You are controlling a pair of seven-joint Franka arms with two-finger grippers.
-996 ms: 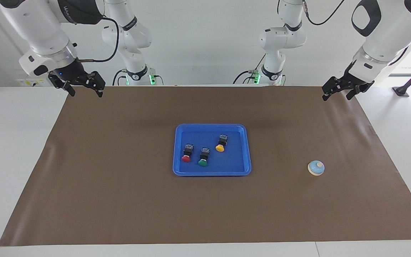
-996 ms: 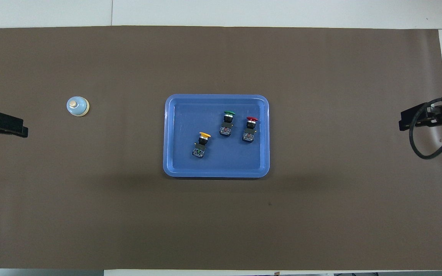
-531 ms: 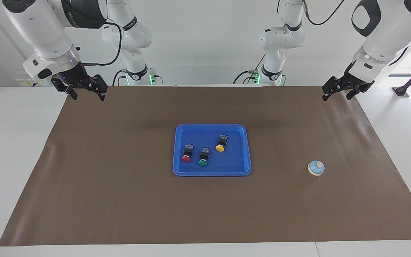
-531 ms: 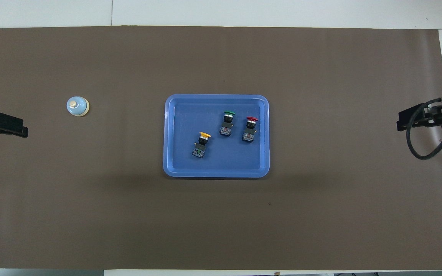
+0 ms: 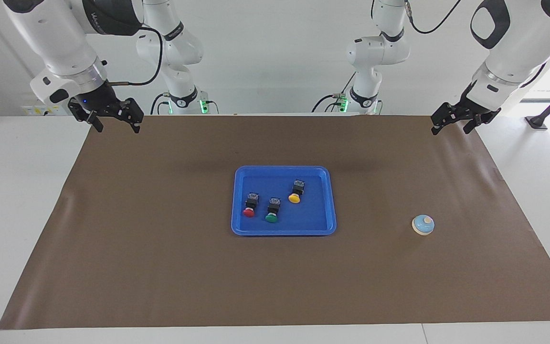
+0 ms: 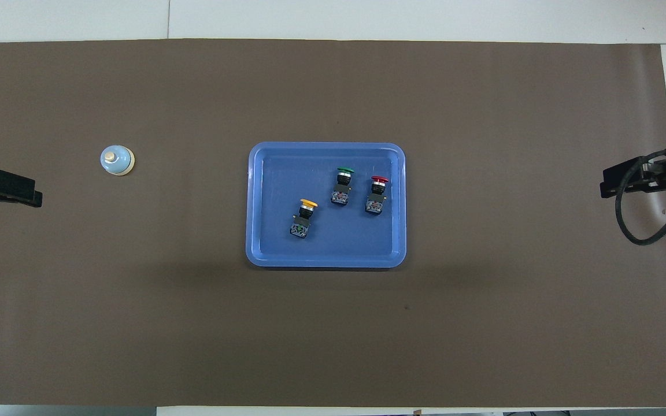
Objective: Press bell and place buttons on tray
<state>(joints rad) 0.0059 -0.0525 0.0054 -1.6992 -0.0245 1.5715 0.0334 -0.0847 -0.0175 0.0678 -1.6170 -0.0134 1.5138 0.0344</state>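
Note:
The blue tray (image 5: pixel 283 231) (image 6: pixel 255 202) lies at the middle of the brown mat. All three buttons lie on their sides in it: red (image 5: pixel 249 212) (image 6: pixel 379 179), green (image 5: pixel 271 217) (image 6: pixel 344 171) and yellow (image 5: pixel 294 198) (image 6: pixel 308 203). The light-blue bell (image 5: pixel 423 224) (image 6: pixel 117 160) stands alone on the mat toward the left arm's end. My left gripper (image 5: pixel 450 127) (image 6: pixel 26 196) hangs open and empty over the middle of the mat's edge at that end. My right gripper (image 5: pixel 116 125) (image 6: pixel 606 185) hangs open and empty over the middle of the edge at the right arm's end.
A brown mat (image 5: pixel 160 267) covers most of the white table (image 5: pixel 17 191). The two arm bases (image 5: pixel 182 100) (image 5: pixel 363 98) stand at the robots' edge. A black cable (image 6: pixel 633 225) loops below the right wrist.
The right gripper has stayed almost still above its edge of the mat. The left arm, bell, tray and buttons have not moved.

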